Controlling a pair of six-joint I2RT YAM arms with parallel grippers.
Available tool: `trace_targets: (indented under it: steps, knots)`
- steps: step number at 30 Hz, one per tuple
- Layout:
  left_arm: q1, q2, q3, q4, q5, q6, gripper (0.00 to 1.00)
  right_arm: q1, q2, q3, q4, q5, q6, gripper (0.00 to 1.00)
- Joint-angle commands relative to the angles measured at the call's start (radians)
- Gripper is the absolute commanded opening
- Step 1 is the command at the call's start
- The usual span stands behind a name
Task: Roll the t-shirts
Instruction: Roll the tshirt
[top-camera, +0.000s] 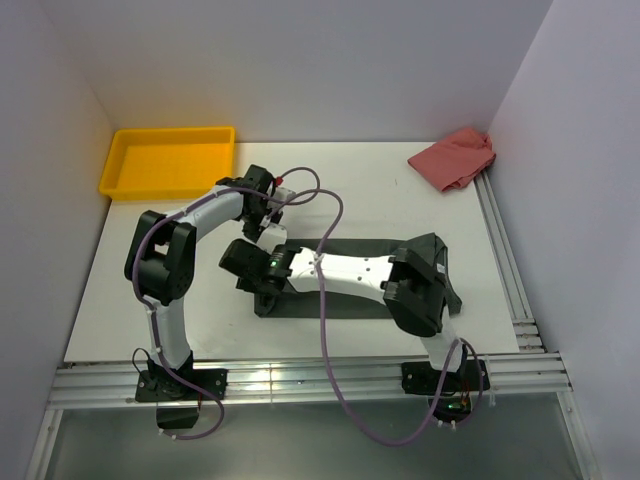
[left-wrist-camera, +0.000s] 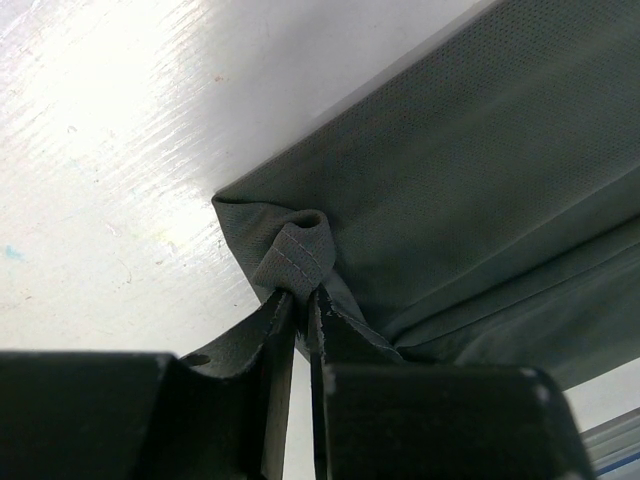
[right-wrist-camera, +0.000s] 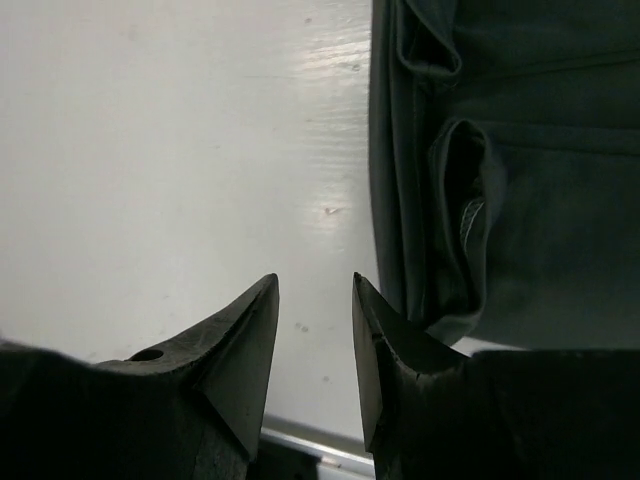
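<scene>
The dark charcoal t-shirt lies folded into a long strip across the middle of the table. My left gripper is at the strip's far left corner. In the left wrist view it is shut on a small curled fold of the hem. My right arm reaches leftward over the strip, so much of the cloth is hidden under it. The right gripper hovers at the near left end. In the right wrist view it is open over bare table, with the t-shirt's folded edge just right of its fingers.
A yellow tray stands at the back left. A crumpled pink-red cloth lies in the back right corner. Metal rails run along the near edge and the right side. White walls enclose the table.
</scene>
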Motion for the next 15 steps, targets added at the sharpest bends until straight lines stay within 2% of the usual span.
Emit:
trace_targets:
  steps: [1,11,15]
  knots:
    - [-0.009,-0.002,0.039,-0.008,-0.008,-0.007,0.16,0.004,0.065,0.091,-0.144,0.081,-0.028,0.43]
    - [-0.010,-0.008,0.042,-0.015,-0.011,-0.006,0.18,-0.004,0.159,0.166,-0.244,0.119,-0.050,0.42]
    - [-0.010,-0.011,0.045,-0.018,-0.011,-0.006,0.20,-0.005,0.168,0.149,-0.224,0.107,-0.059,0.42]
